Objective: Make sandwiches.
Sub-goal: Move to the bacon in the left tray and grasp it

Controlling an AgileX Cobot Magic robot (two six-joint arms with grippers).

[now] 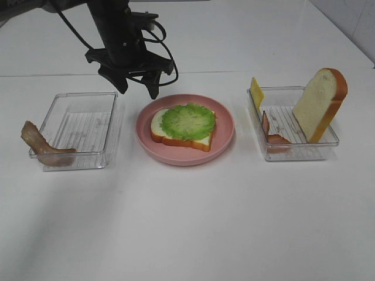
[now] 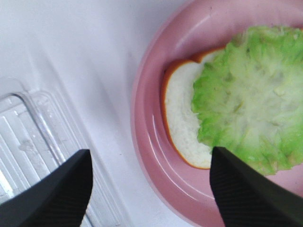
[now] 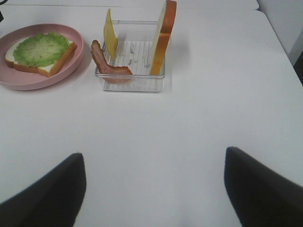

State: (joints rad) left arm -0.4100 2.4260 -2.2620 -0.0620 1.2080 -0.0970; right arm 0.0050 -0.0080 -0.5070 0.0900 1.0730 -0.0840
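Note:
On the pink plate (image 1: 225, 126) lies the sandwich: one white bread slice (image 1: 159, 127) with frilly green lettuce (image 1: 188, 121) on top. My left gripper (image 1: 139, 88) hangs open and empty above the plate's back left rim. In the left wrist view its fingers (image 2: 61, 194) stand wide apart over the rim, with the lettuce (image 2: 251, 109) and bread (image 2: 182, 118) below. My right gripper (image 3: 154, 161) is open over bare table, well short of the right tray (image 3: 132, 80), and does not show in the exterior view.
The right tray (image 1: 293, 152) holds an upright bread slice (image 1: 319, 105), a yellow cheese square (image 1: 256, 92) and a bacon strip (image 1: 272, 133). The left tray (image 1: 79, 130) has a bacon strip (image 1: 44, 146) draped over its front left corner.

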